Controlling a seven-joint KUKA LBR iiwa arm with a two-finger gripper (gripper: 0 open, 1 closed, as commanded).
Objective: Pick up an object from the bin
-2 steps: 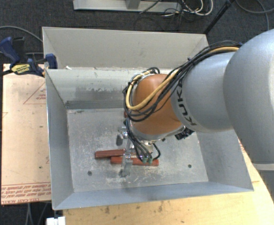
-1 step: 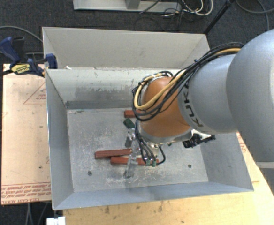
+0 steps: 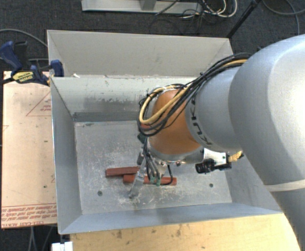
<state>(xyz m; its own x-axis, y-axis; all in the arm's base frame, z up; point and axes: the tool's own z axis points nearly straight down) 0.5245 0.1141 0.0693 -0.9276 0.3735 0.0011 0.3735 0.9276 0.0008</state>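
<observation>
Beside gripper (image 3: pixel 141 184), brown bar (image 3: pixel 119 172) left-right

One bin (image 3: pixel 90 140) holds what look like two red-brown bars. The first bar (image 3: pixel 120 171) lies just left of the gripper (image 3: pixel 146 181). The second bar (image 3: pixel 168 181) runs beneath the gripper, with an end showing on either side.

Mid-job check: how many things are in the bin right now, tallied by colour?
Reddish-brown bars: 2, the left bar lying clear and the right bar partly hidden under the gripper; its two showing ends could be separate pieces.
Total: 2
</observation>
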